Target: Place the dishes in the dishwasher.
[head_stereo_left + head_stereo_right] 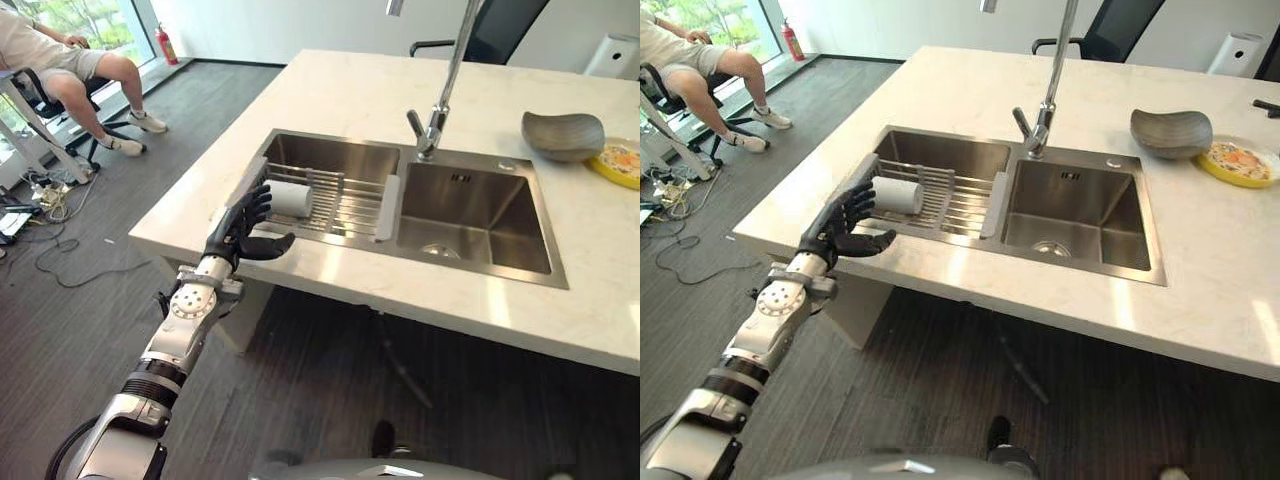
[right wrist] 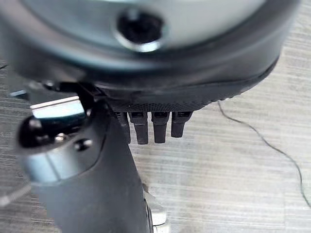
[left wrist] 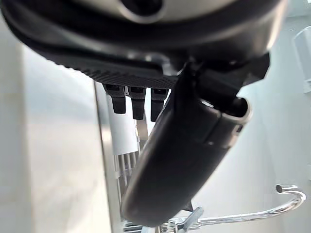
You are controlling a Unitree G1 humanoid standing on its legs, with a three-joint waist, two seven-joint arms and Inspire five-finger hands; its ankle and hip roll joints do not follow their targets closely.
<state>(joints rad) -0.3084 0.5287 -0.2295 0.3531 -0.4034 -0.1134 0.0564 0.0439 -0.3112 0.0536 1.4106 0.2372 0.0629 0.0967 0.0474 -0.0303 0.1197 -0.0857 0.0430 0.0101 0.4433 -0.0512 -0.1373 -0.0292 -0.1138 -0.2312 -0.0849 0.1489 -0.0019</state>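
Left hand [image 1: 243, 228]: at the near left corner of the sink [image 1: 480, 215], over the counter [image 1: 350, 90] edge; fingers spread and relaxed, thumb pointing right, holding nothing. Cup [image 1: 291, 198]: white, on its side on the rack [image 1: 340, 200] in the left basin, just beyond the fingertips; contact cannot be told. Right hand [image 2: 97, 179]: seen in its wrist view over the floor, fingers straight, empty. Grey bowl [image 1: 562, 135] and yellow plate [image 1: 620, 162]: on the counter right of the sink, well apart from the left hand. Person [image 1: 60, 60]: seated far left.
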